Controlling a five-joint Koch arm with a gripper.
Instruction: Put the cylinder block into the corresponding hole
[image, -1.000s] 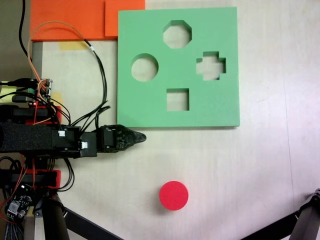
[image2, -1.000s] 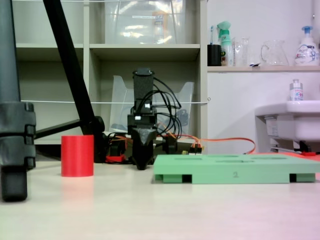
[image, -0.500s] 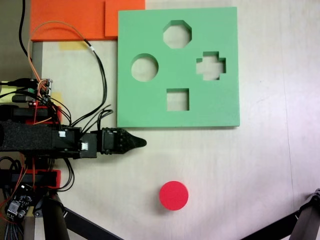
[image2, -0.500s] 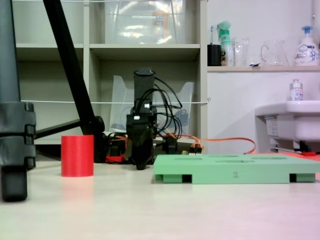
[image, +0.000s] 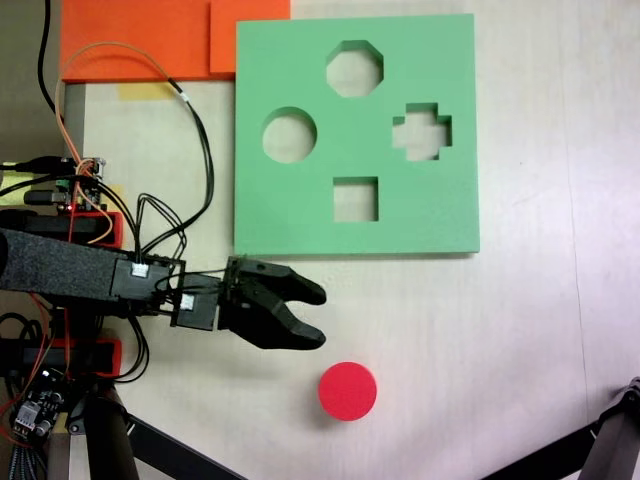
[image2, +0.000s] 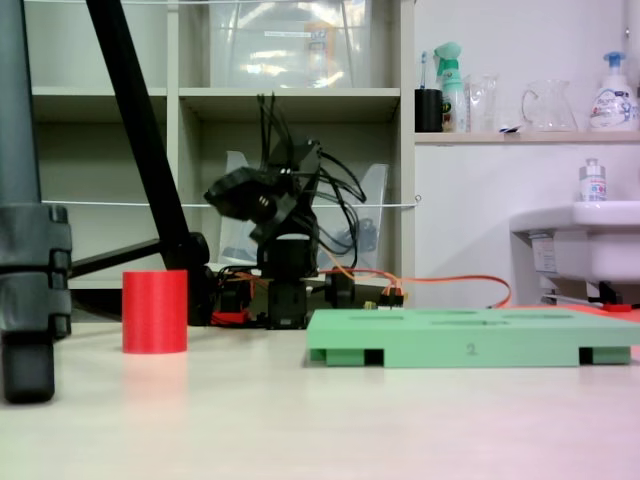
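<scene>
The red cylinder block stands upright on the pale table, well below the green foam board in a fixed view from above. The plain circular hole is at the board's left side, with nothing in it. My gripper is part open, its two dark fingers spread and pointing right; it hovers just up and left of the cylinder block without touching it. From the side, the cylinder block stands left of the board, and the gripper is raised above the table.
Octagonal, cross and square cutouts share the board. Orange foam pieces lie at the top left. Cables and the arm's base crowd the left edge. Black tripod legs reach in at both bottom corners.
The gripper has lifted off the table, swung down and right toward the cylinder block, and stayed part open. The block and board have not moved.
</scene>
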